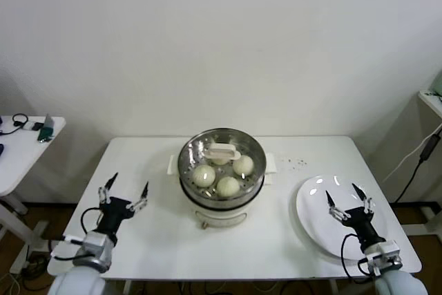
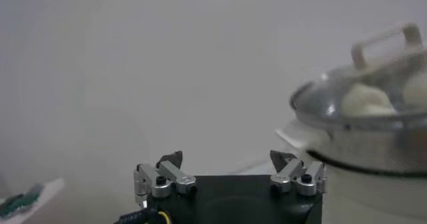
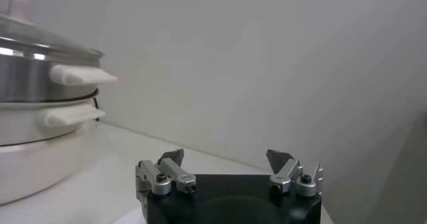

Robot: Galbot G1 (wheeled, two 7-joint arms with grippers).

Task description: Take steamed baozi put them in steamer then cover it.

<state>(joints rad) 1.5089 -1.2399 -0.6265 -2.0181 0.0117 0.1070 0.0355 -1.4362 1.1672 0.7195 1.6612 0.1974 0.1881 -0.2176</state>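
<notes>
The steamer (image 1: 188, 170) stands mid-table on its white pot base (image 1: 219, 212), with the glass cover (image 1: 255, 148) resting on it, cream handle on top. Through the glass I see three cream-white baozi (image 1: 204, 175) inside; the handle may hide more. My left gripper (image 1: 126, 191) is open and empty, high over the table left of the steamer. My right gripper (image 1: 349, 197) is open and empty over the white plate. In the left wrist view the covered steamer (image 2: 353, 142) sits beyond the left gripper (image 2: 230, 162). The right wrist view shows the steamer (image 3: 30, 79) off to the side of the right gripper (image 3: 230, 160).
An empty white plate (image 1: 314, 202) lies at the table's right side. Small dark specks (image 1: 297, 164) dot the table behind it. A side table (image 1: 21, 150) with small items stands at far left. A cable (image 1: 421, 160) hangs at right.
</notes>
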